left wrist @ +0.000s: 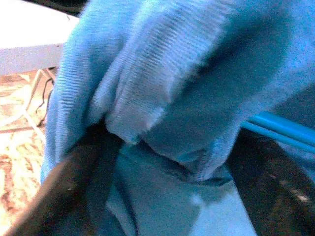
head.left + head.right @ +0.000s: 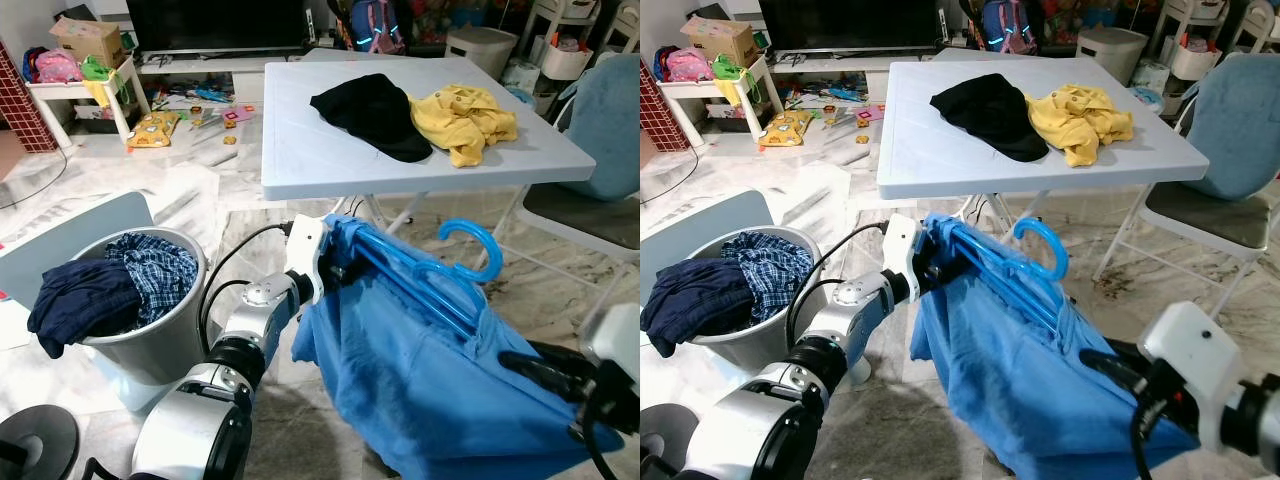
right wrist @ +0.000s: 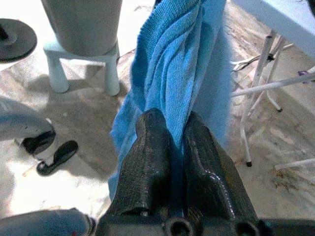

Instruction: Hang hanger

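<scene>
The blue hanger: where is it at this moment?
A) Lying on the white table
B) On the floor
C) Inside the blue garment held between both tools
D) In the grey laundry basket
C: the blue hanger sits in the blue garment, its hook sticking out, below the table's edge.

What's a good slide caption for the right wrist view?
Right hand pinching a fold of the blue garment, with the gray laundry basket behind.

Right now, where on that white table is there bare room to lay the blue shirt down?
The white table is bare along its left half and near edge, bordered by the black garment. The far right is crowded: the yellow shirt lies against the black one. Both grippers, left and right, hold the blue shirt.
</scene>
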